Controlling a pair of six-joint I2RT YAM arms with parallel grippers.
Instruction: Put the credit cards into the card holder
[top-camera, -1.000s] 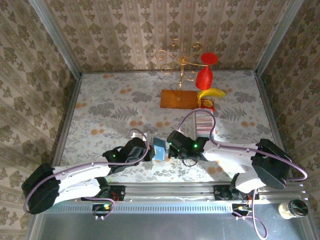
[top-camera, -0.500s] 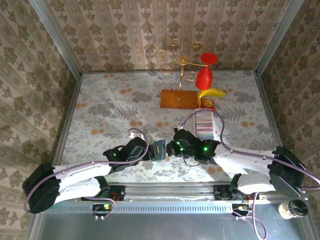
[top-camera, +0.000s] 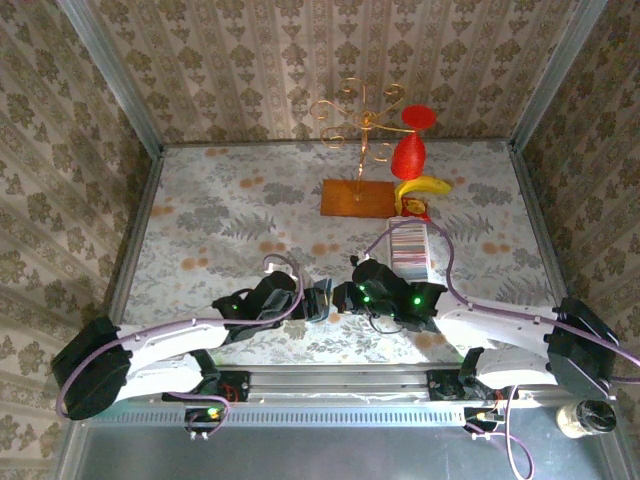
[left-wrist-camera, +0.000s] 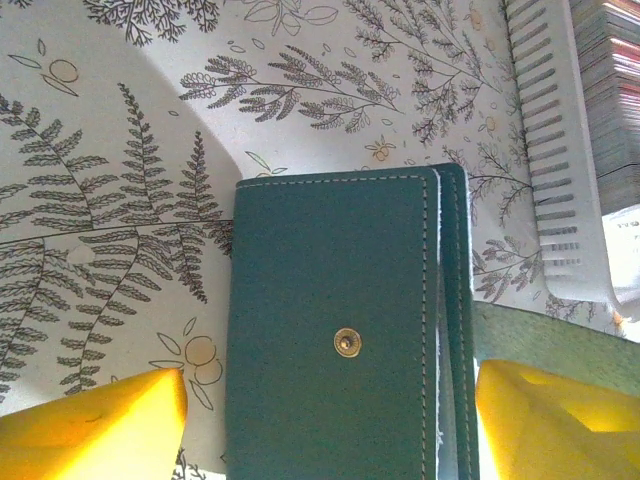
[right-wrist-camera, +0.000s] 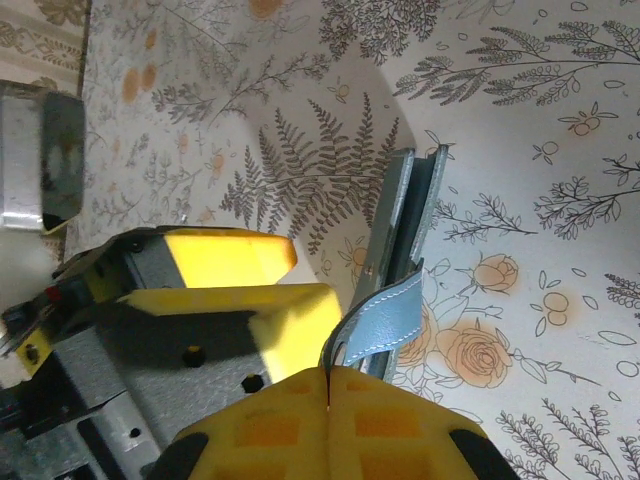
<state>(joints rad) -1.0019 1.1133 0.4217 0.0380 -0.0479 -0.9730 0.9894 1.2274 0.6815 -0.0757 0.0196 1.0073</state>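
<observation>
The teal card holder (left-wrist-camera: 330, 300) is held closed above the flowered table, its brass snap stud (left-wrist-camera: 346, 342) facing my left wrist camera. My left gripper (left-wrist-camera: 325, 400) is open, one yellow finger (left-wrist-camera: 100, 425) on each side of the holder and not clamping it. My right gripper (right-wrist-camera: 328, 385) is shut on the holder's light-blue clasp tab (right-wrist-camera: 385, 320), and the holder (right-wrist-camera: 412, 215) stands edge-on just beyond it. In the top view both grippers meet near the table's front, left (top-camera: 316, 298) and right (top-camera: 345, 298). The credit cards (top-camera: 408, 245) sit stacked in a white tray, also seen as cards (left-wrist-camera: 610, 90).
The long white slotted tray (left-wrist-camera: 555, 180) lies just right of the holder. Farther back stand a gold wire stand on a wooden base (top-camera: 357, 195), a red object (top-camera: 408, 150) and a banana (top-camera: 422, 186). A jar (top-camera: 585, 418) sits off the table at the front right.
My left gripper has opened and let go of the card holder. The right gripper stays shut on the tab, and the right arm has shifted slightly.
</observation>
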